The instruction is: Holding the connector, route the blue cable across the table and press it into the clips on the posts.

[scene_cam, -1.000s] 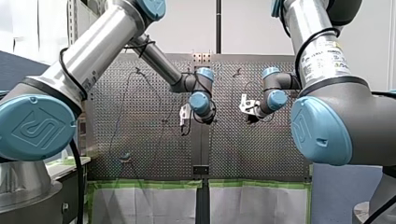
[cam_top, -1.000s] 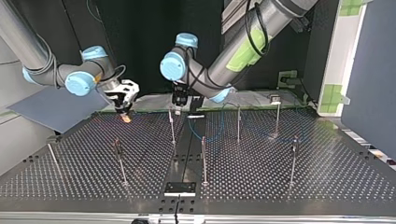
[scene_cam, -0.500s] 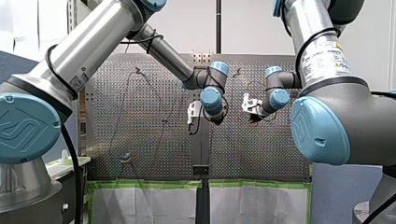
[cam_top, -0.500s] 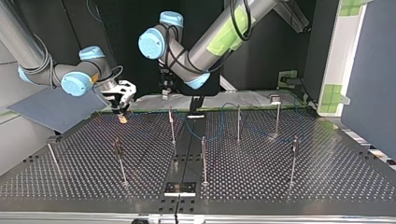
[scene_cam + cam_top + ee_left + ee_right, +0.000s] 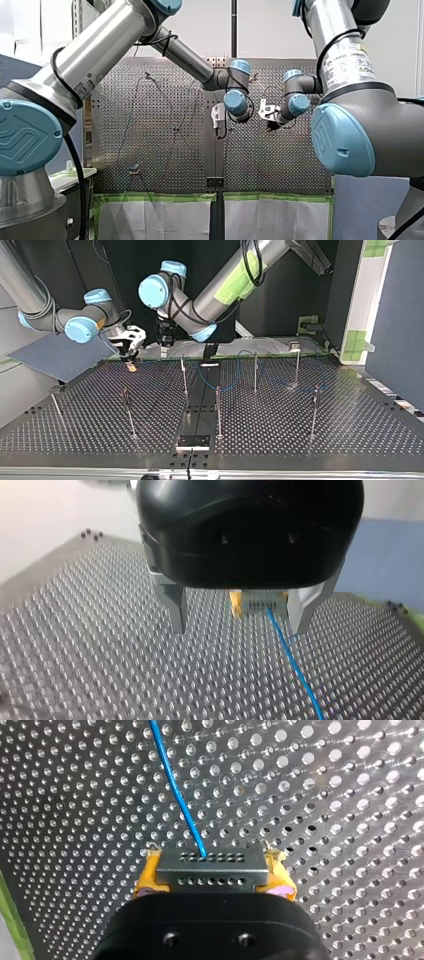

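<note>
Clamping a grey, hole-dotted connector block (image 5: 210,875) between its yellow pads (image 5: 147,877), my right hand (image 5: 212,861) hangs low over the perforated metal table (image 5: 325,795), in the upper left of the top view. A thin blue cable (image 5: 175,785) leaves the block and runs off over the table. My left hand (image 5: 239,627) hangs just beside it, metal fingers (image 5: 172,607) spread wide around nothing, facing the block. Thin upright metal posts (image 5: 184,375) stand mid-table. Whether the cable sits in any clip I cannot tell.
</note>
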You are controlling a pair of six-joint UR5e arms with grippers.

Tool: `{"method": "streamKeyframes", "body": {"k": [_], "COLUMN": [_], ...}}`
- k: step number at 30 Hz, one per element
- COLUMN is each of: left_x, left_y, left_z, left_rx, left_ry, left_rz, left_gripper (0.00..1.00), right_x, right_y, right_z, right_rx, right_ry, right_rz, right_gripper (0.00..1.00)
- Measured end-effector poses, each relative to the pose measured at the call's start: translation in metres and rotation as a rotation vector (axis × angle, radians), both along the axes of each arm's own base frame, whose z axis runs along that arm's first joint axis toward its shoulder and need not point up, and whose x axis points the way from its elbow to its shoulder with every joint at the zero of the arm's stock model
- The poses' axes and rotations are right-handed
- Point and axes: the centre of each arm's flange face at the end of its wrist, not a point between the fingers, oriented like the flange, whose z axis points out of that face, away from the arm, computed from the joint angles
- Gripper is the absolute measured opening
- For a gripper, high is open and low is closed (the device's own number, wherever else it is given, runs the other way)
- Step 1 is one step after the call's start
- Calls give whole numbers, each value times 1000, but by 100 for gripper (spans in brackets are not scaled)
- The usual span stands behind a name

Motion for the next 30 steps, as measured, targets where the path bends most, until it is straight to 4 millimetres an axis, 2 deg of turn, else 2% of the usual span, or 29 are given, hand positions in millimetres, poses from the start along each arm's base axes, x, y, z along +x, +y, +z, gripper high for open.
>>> {"method": "streamKeyframes", "body": {"k": [7, 15, 25, 30], "left_x": [14, 20, 45, 57], "left_y": [-8, -14, -26, -30], "left_z": [-17, -26, -52, -49], "left_rx": [5, -13, -31, -55], "left_ry": [26, 33, 46, 31], "left_rz": [5, -5, 8, 14], "left_gripper": [100, 100, 100, 100], "right_x": [0, 0, 2, 3], "right_y": [0, 1, 2, 3], "right_z": [4, 5, 5, 5], "right_rx": [-4, -3, -4, -5], "right_ry": [-5, -6, -5, -4], "right_rz": [-1, -2, 3, 6], "right_gripper": [0, 0, 0, 0]}}
